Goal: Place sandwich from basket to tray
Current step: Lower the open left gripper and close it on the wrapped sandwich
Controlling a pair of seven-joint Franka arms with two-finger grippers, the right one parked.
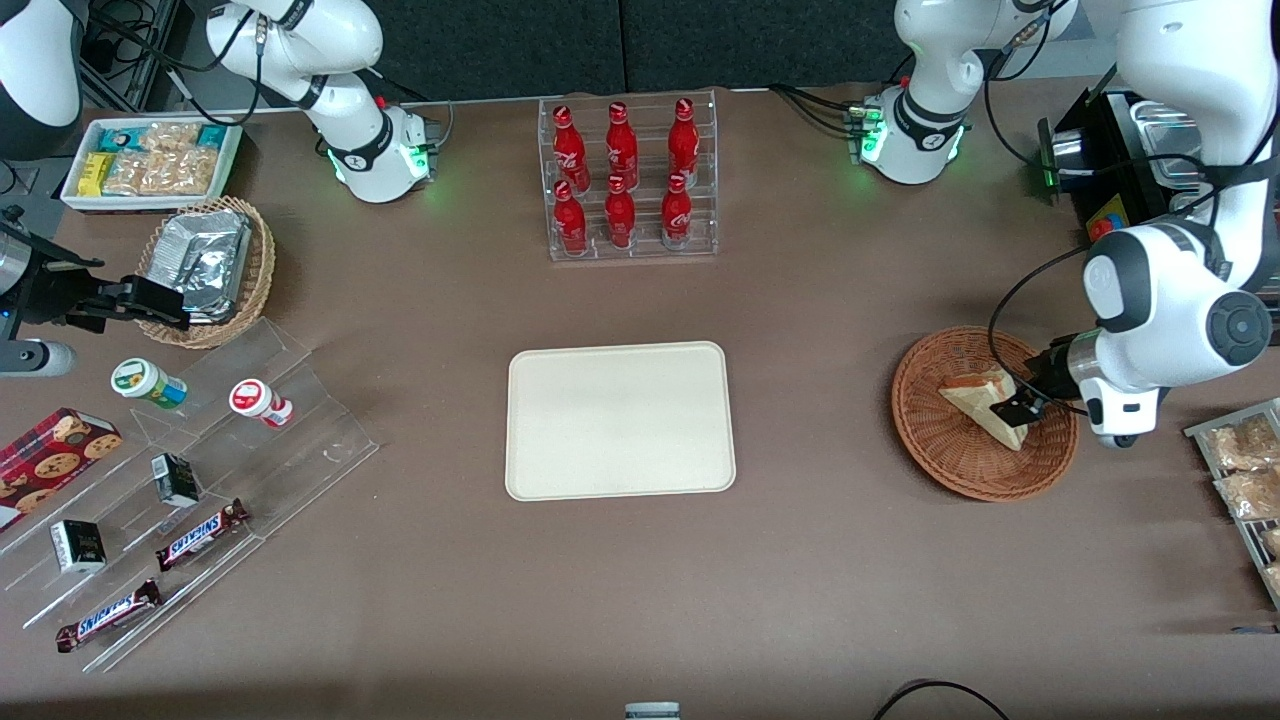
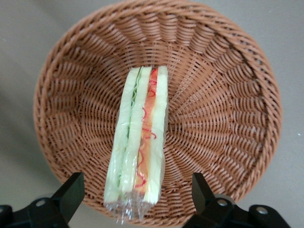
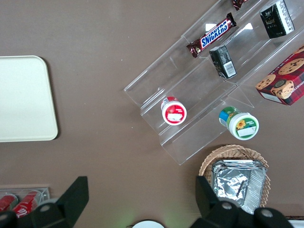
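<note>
The sandwich (image 1: 982, 403) (image 2: 142, 142), a clear-wrapped wedge of pale bread with orange and green filling, lies in the round reddish-brown wicker basket (image 1: 930, 445) (image 2: 228, 109) at the working arm's end of the table. My gripper (image 1: 1022, 405) (image 2: 136, 194) hangs low over the basket and is open. Its black fingers (image 2: 71, 192) stand one on each side of the sandwich's wrapped end, with a gap to each. The cream tray (image 1: 620, 420) (image 3: 21, 97) lies flat and bare at the table's middle, toward the parked arm from the basket.
A clear rack of red bottles (image 1: 628, 180) stands farther from the front camera than the tray. Toward the parked arm's end are a tan basket of foil packets (image 1: 205, 265), a stepped acrylic stand with snacks (image 1: 200, 470) and a white snack box (image 1: 150, 160). Snack packets (image 1: 1245, 480) lie beside the wicker basket.
</note>
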